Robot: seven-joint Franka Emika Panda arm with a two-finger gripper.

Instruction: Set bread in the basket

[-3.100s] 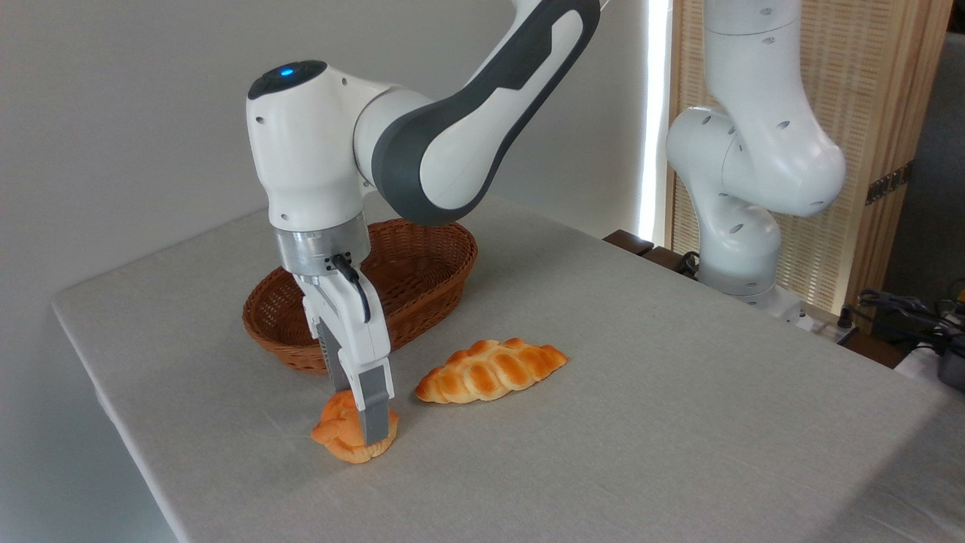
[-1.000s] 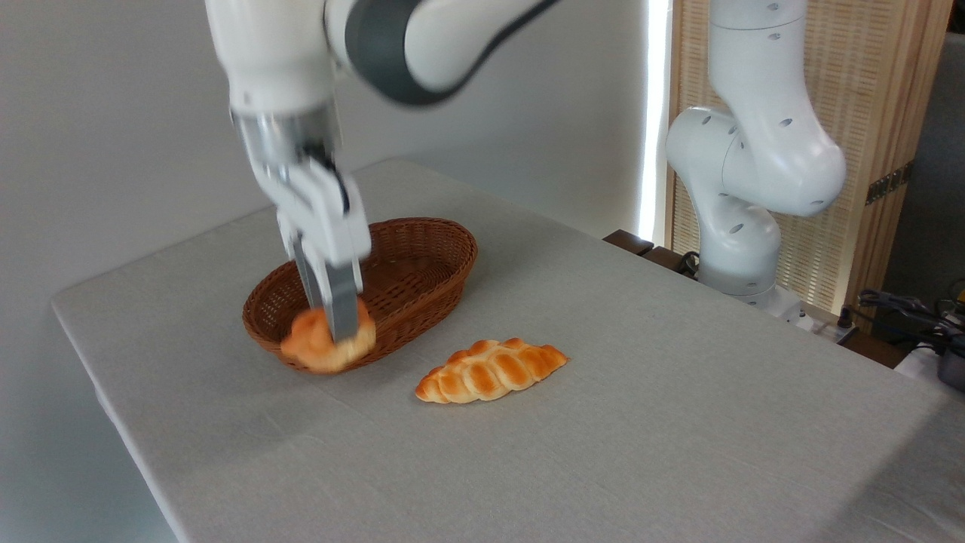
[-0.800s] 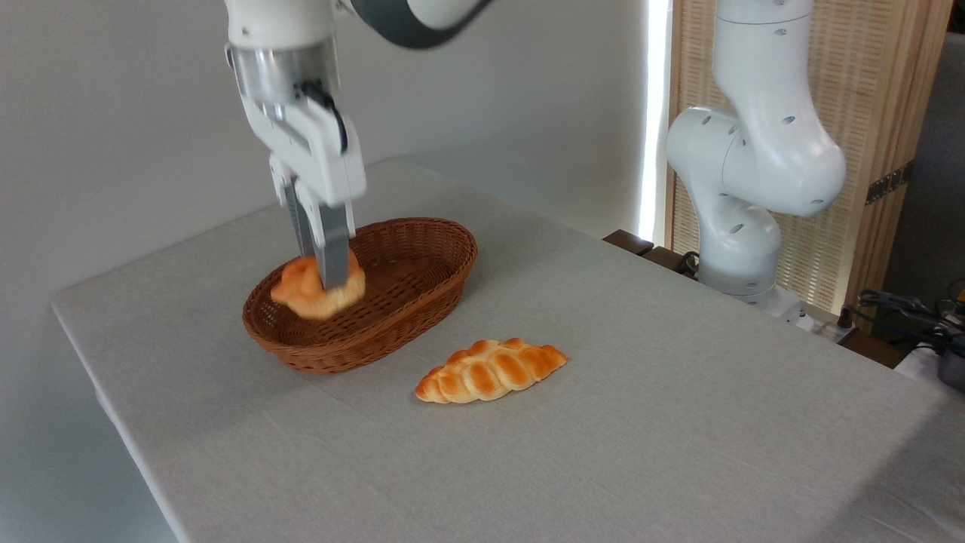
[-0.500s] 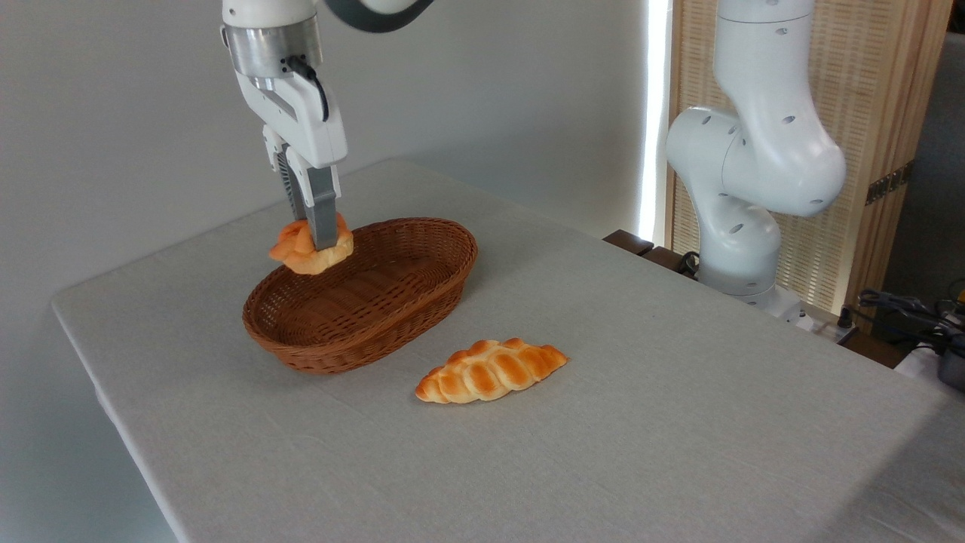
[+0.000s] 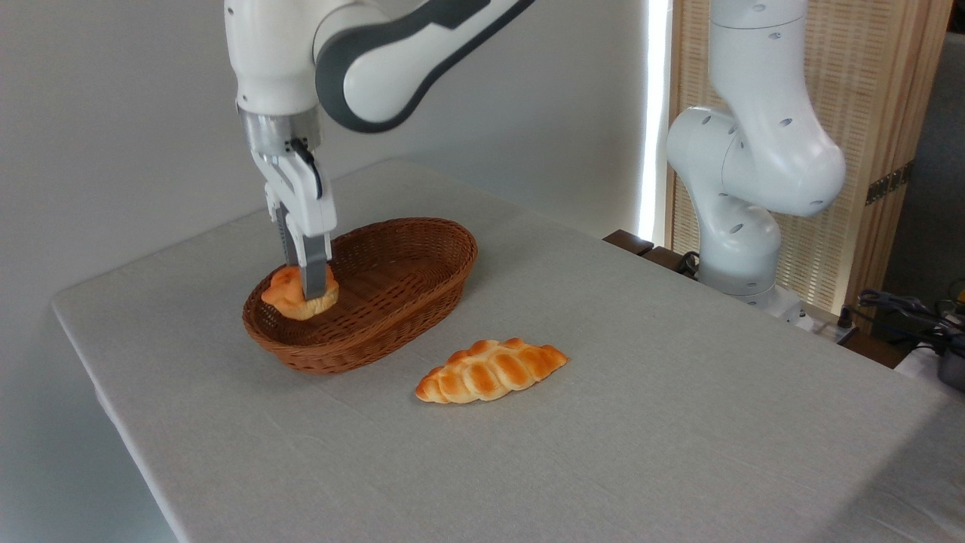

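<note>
Camera view: jaws opening around bun (image 5: 298,297), wicker basket (image 5: 392,302) floor directly beneath jaws, bun low inside rim.

— What colours are on the pale grey cloth-covered surface (image 5: 641,392)?

— A small orange-golden knotted bun (image 5: 290,299), and an oval brown wicker basket (image 5: 392,302) with a tight woven ribbing. A long braided loaf (image 5: 490,369) shows golden plaits with paler cream seams.

— And the machine?

— A glossy white robot arm (image 5: 362,53) with dark grey bands; its white-and-grey end effector (image 5: 307,290) sits under a silver metal collar.
</note>
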